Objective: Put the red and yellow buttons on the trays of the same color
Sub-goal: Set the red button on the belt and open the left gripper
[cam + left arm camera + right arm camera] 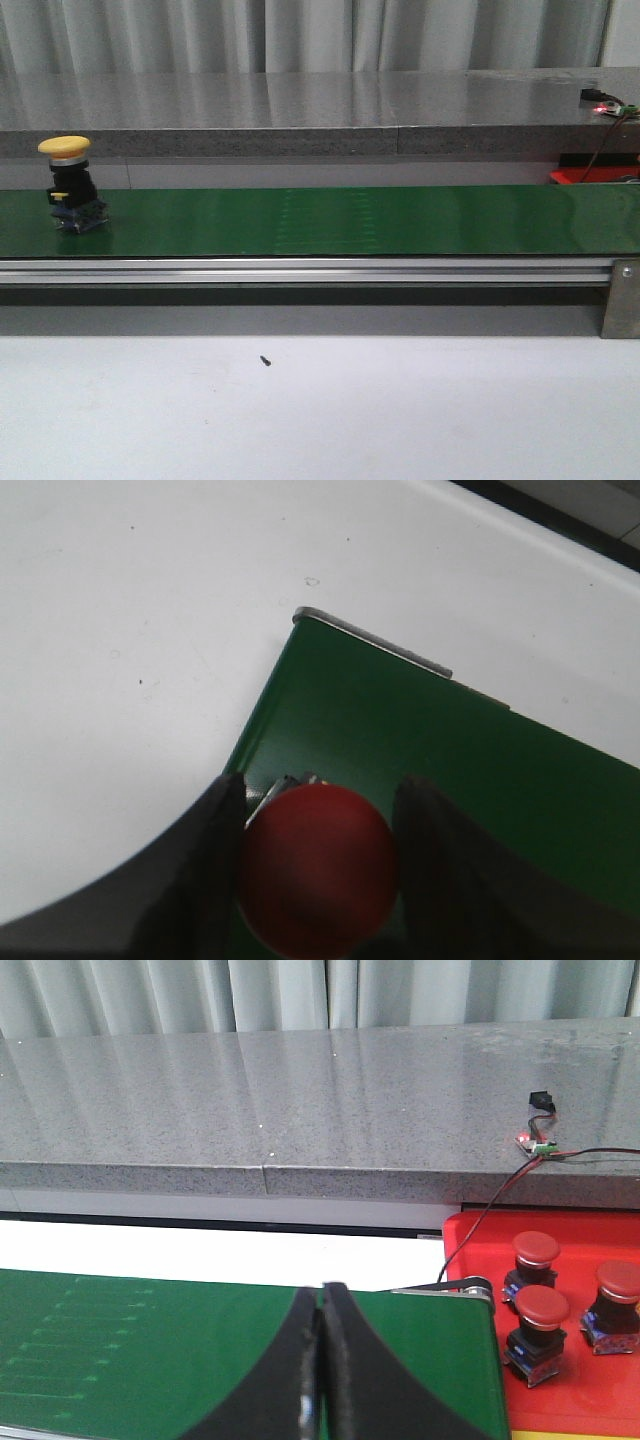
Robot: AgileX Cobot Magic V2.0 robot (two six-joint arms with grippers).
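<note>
A red button [318,868] sits between the dark fingers of my left gripper [322,782], which is shut on its cap over the end of the green belt [420,740]. A yellow button [66,185] stands upright on the belt [330,220] at the far left of the front view. My right gripper [322,1295] is shut and empty above the belt's right end. Just beyond that end lies the red tray [480,1235], which holds three red buttons [540,1310]. Neither gripper shows in the front view. Only a yellow strip [570,1435] shows below the red tray.
A grey stone ledge [320,110] runs behind the belt. A small circuit board with a wire [535,1140] lies on the ledge above the red tray. An aluminium rail [300,270] borders the belt's front, with the white tabletop [320,410] in front of it.
</note>
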